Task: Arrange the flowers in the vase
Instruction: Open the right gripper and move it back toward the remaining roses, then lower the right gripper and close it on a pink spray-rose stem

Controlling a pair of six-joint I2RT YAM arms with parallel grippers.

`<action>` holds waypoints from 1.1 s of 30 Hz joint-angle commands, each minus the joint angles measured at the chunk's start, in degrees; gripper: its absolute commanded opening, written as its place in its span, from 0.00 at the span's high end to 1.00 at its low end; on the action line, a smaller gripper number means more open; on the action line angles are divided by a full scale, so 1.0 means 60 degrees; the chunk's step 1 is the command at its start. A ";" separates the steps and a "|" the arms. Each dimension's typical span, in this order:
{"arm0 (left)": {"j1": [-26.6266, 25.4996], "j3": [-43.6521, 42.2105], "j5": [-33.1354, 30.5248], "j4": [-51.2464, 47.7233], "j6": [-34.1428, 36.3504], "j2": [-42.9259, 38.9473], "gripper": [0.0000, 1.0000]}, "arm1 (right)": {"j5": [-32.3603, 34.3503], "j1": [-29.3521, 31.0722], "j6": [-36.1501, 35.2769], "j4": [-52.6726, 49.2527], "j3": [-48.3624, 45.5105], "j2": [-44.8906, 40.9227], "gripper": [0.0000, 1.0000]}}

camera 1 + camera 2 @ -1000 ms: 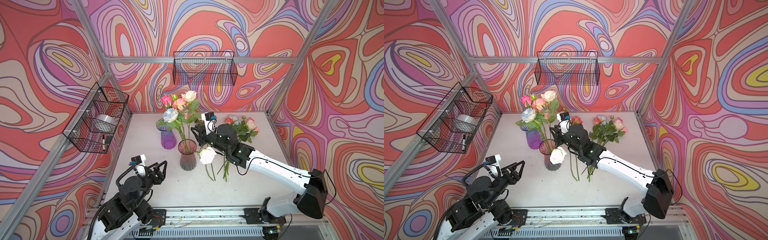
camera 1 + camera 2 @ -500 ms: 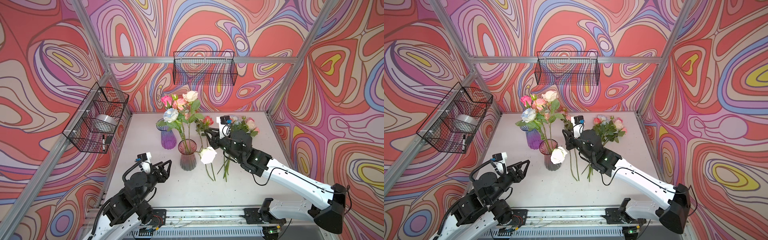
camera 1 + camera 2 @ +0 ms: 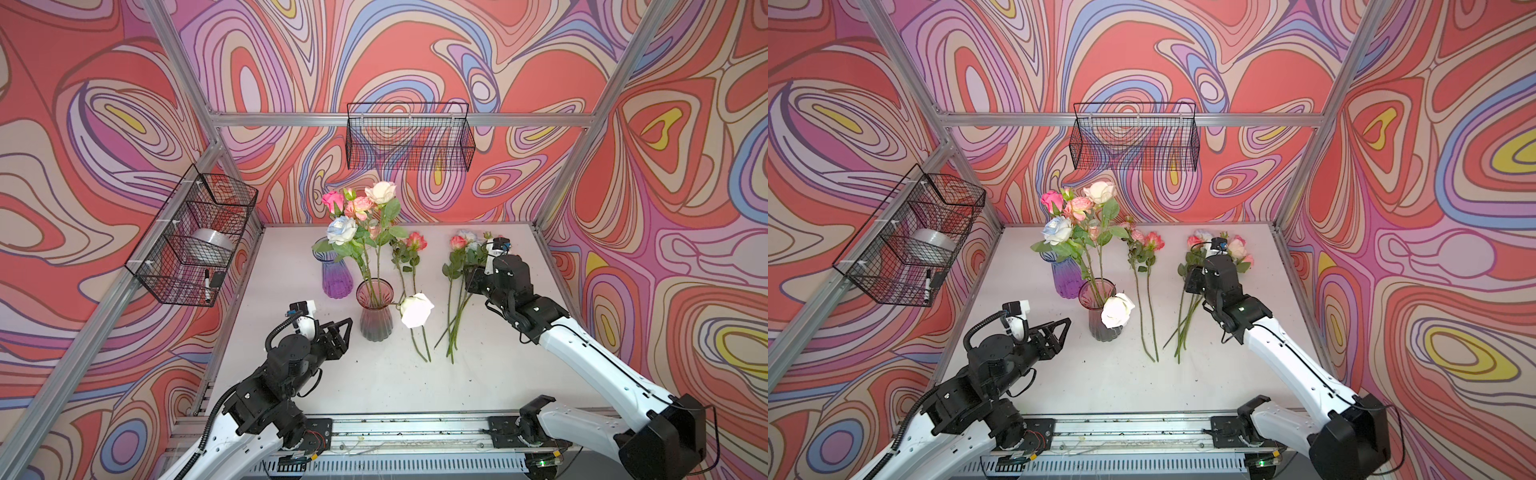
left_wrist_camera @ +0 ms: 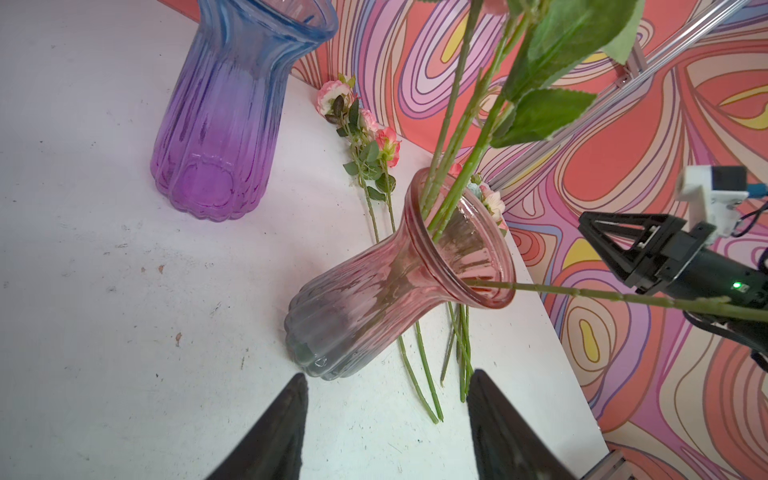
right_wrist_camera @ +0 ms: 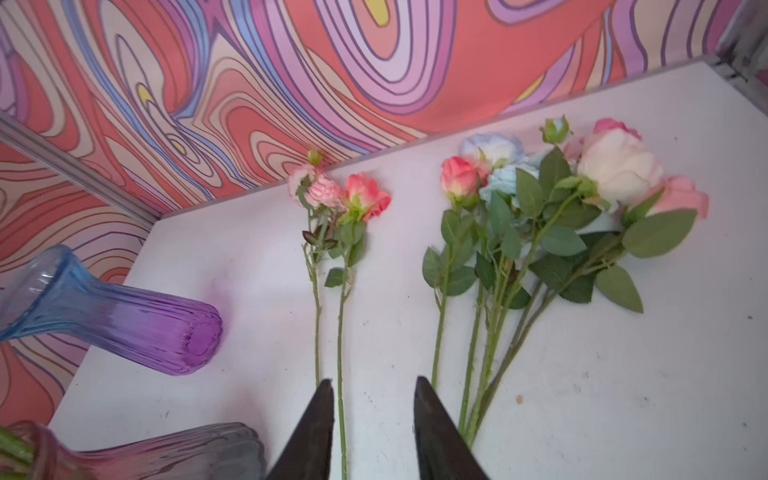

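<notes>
The pink-grey glass vase [image 3: 376, 316] [image 3: 1102, 322] [image 4: 365, 303] stands mid-table with several flowers upright in it [image 3: 361, 208]. A white rose [image 3: 417, 309] [image 3: 1117, 309] droops over its rim. Two flowers [image 3: 409, 257] [image 5: 340, 199] lie on the table right of the vase, and a bunch [image 3: 455, 266] [image 5: 519, 232] lies further right. My left gripper [image 3: 345, 328] [image 4: 386, 376] is open just left of the vase base, holding nothing. My right gripper [image 3: 471, 280] [image 5: 372, 380] hangs open above the lying stems, empty. In the right wrist view one stem shows in the gap between the fingers.
An empty blue-purple vase [image 3: 334, 272] [image 3: 1066, 276] stands behind and left of the pink one. Wire baskets hang on the left wall [image 3: 195, 241] and the back wall [image 3: 409, 137]. The table [image 3: 395, 386] ends at patterned walls on three sides.
My right arm has drawn back to the right from the vase to above the lying flowers; the white rose stays hanging from the vase. My left arm has edged forward towards the vase.
</notes>
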 commanded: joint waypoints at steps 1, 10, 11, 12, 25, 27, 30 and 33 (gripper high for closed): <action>0.0010 -0.0204 -0.0825 -0.0378 -0.0855 0.0010 0.38 | -0.1746 -0.0549 0.0945 -0.0293 -0.0189 0.0507 0.67; 0.0010 -0.0321 -0.2718 -0.2410 -0.2791 -0.0387 0.38 | -0.2875 -0.0784 0.1220 0.0195 -0.0123 0.1609 0.66; 0.0011 -0.0354 -0.2882 -0.2670 -0.3060 -0.0417 0.38 | -0.2918 -0.0784 0.1230 0.0256 -0.0128 0.1685 0.65; 0.0010 -0.0368 -0.3000 -0.2835 -0.3297 -0.0415 0.38 | -0.2900 -0.0784 0.1219 0.0269 -0.0106 0.1754 0.65; 0.0010 -0.1243 -0.2762 -0.3144 -0.4636 -0.0517 0.38 | -0.3324 -0.0537 0.0336 -0.1106 0.1795 0.4594 0.79; 0.0013 -0.1347 -0.2574 -0.2844 -0.4524 -0.0506 0.38 | -0.3215 -0.0154 0.0040 -0.1213 0.2319 0.5208 0.75; 0.0010 -0.1458 -0.2183 -0.2172 -0.4088 -0.0440 0.39 | -0.2854 0.0503 -0.0384 -0.1364 0.3181 0.6249 0.70; 0.0010 -0.1430 -0.1859 -0.1817 -0.3730 -0.0300 0.39 | -0.2345 0.0783 -0.0540 -0.1484 0.3948 0.7144 0.68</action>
